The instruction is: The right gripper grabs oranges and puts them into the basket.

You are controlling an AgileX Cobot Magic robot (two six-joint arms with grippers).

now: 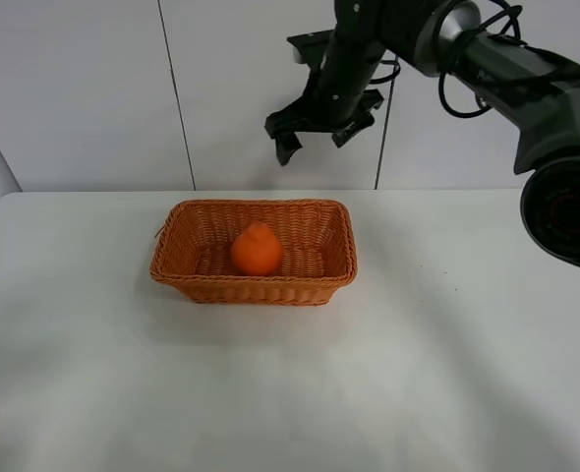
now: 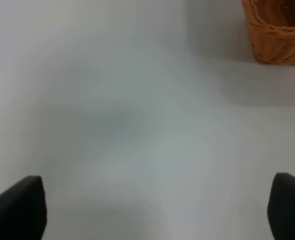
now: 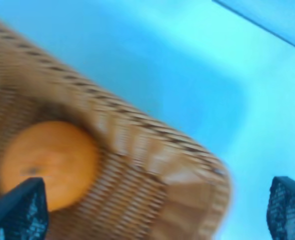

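The orange lies inside the wicker basket in the middle of the white table. My right gripper is open and empty, held high above the basket's far side. In the right wrist view the orange sits in the basket, with my open right gripper above it and its fingertips far apart; this view is blurred. My left gripper is open over bare table in the left wrist view, where a corner of the basket shows. The left arm is out of the exterior view.
The white table spreads around the basket. A white panelled wall stands behind it. The right arm reaches in from the upper right.
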